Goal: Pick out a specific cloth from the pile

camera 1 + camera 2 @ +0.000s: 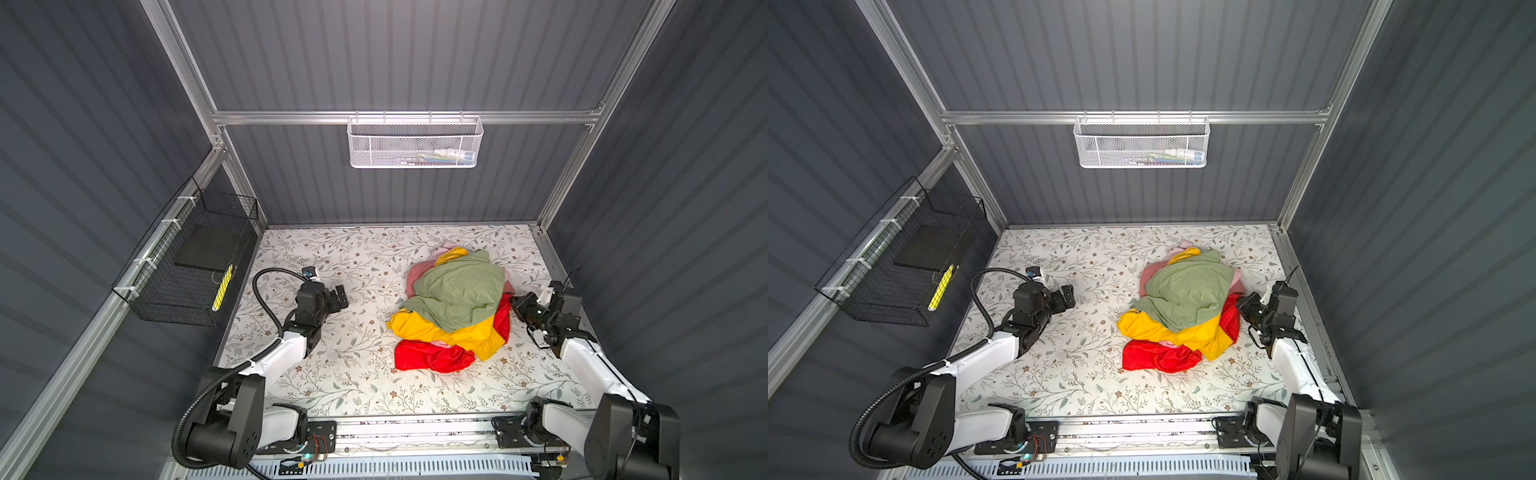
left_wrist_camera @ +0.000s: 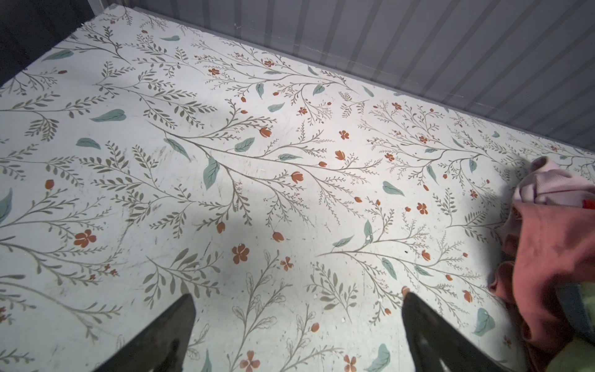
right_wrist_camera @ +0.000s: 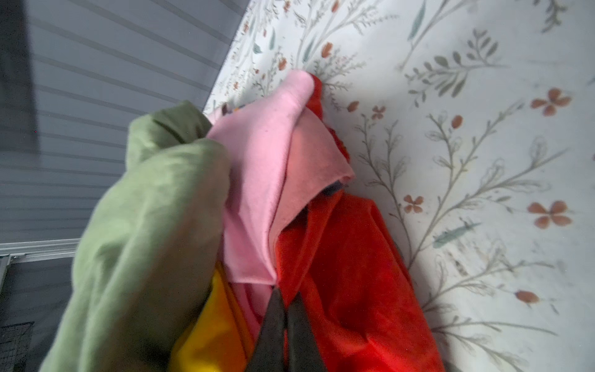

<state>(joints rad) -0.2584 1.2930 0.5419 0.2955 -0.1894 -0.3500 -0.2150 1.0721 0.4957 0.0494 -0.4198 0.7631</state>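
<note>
Top views: the pile [image 1: 453, 307] sits on the floral table [image 1: 332, 374], right of centre, with a sage-green cloth [image 1: 461, 286] uppermost and a mustard-yellow cloth [image 1: 419, 326] beneath it. The cloth [image 1: 432, 357], bright red, thin and faintly glossy, lies at the bottom of the heap. One lobe spills out on the near side and a strip shows on the right flank, both seen in both top views. The right gripper [image 1: 514, 302] is pressed against that right-flank strip. The left gripper [image 1: 341, 296] sits well apart from the heap, over bare table. Left wrist view: fingers [image 2: 174, 335] spread wide, nothing between them, printed surface ahead, a rim of the heap in pink and rose at the frame's edge. Right wrist view: jaws clenched with tips together, a narrow fold of red caught between them, just where a corner of a pale pink cloth [image 3: 257, 180] ends. Whether that corner is nipped too, I cannot tell. Handling, by estimate: light, limp and slippery. It should slide out from under the heap rather than lift it, though the green and yellow lying on top may drag along. Best hold: an exposed red edge or fold, pinched deep and clear of the pink neighbour.
</note>
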